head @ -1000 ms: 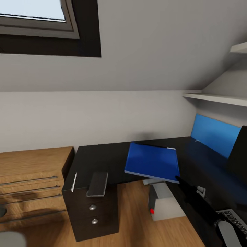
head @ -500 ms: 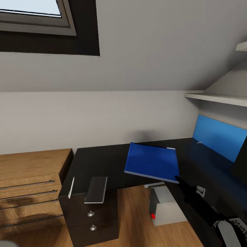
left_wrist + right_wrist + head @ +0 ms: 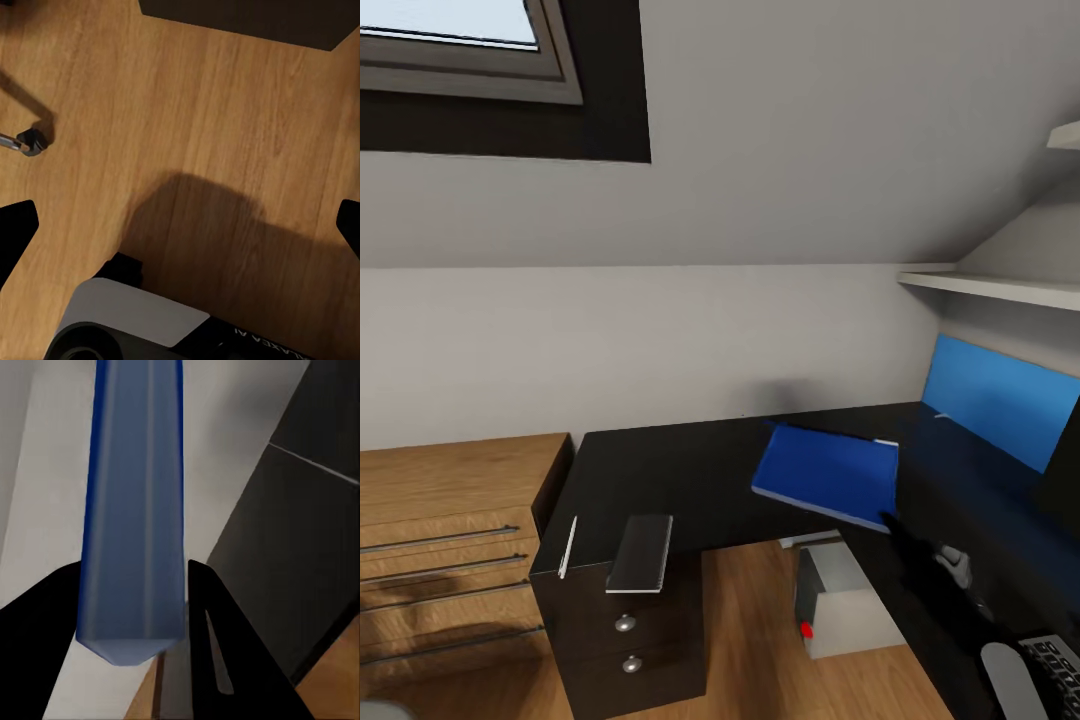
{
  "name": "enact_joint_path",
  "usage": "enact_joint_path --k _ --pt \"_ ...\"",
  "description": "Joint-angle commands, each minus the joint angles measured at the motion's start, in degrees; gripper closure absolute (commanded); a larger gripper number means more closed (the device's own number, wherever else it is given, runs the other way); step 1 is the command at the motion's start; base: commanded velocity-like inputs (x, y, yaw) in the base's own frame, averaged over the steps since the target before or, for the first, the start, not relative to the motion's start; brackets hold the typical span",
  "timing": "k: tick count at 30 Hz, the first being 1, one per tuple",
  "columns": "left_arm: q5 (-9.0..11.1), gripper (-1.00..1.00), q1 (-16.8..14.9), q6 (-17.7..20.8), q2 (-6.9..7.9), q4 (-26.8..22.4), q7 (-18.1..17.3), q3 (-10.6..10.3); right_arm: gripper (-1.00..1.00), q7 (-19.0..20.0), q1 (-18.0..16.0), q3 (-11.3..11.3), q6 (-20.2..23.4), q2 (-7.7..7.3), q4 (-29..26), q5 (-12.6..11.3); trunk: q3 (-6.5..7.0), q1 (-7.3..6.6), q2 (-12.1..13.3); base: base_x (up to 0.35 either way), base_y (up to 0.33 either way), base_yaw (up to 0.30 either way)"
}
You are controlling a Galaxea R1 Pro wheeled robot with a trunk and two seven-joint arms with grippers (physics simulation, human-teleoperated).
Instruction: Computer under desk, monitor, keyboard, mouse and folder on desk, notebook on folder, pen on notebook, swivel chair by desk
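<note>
You are holding the folder (image 3: 828, 472), which is looking light, thin and stiff, above the desk (image 3: 680, 470) near its inner corner, with the right gripper (image 3: 133, 607) fingers pinching one edge, so it is tilting.

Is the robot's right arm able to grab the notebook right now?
Probably not. The right gripper is shut on the blue folder, so it is busy, and the notebook lies at the left end of the desk, beside the pen.
</note>
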Motion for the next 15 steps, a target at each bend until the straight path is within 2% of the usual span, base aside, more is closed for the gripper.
enact_joint_path --k 1,3,4,8,12,13,15 --pt "0.3 -1.0 0.0 0.3 0.04 -0.1 0.5 -0.5 1.0 -1.4 -0.1 -0.1 -1.3 0.4 0.0 -0.5 -0.07 0.0 0.0 0.0 0.0 0.0" --pt "0.3 -1.0 0.0 0.3 0.01 -0.1 0.5 -0.5 1.0 -5.9 -0.1 -0.1 -8.1 2.18 -0.1 -0.6 -0.07 0.0 0.0 0.0 0.0 0.0" --pt "0.3 -1.0 0.0 0.3 0.0 -0.1 0.5 -0.5 1.0 -7.7 -0.1 0.0 -13.0 3.58 -0.1 -0.6 -0.07 0.0 0.0 0.0 0.0 0.0" --pt "0.3 -1.0 0.0 0.3 -0.01 -0.1 0.5 -0.5 1.0 -9.4 -0.1 0.0 -21.6 5.46 0.2 -0.6 -0.07 0.0 0.0 0.0 0.0 0.0" --pt "0.3 -1.0 0.0 0.2 -0.01 -0.1 0.5 -0.5 1.0 -9.7 -0.1 0.0 -22.9 5.9 0.3 -0.9 -0.07 0.0 0.0 0.0 0.0 0.0" --pt "0.3 -1.0 0.0 0.2 0.02 -0.1 0.5 -0.4 1.0 -9.4 -0.1 0.0 -23.1 6.8 0.2 -2.8 -0.07 0.0 0.0 0.0 0.0 0.0" --pt "0.3 -1.0 0.0 0.2 0.03 -0.1 0.5 -0.4 1.0 -9.2 -0.1 0.0 -23.2 7.11 0.2 -5.0 -0.07 0.0 0.0 0.0 0.0 0.0"
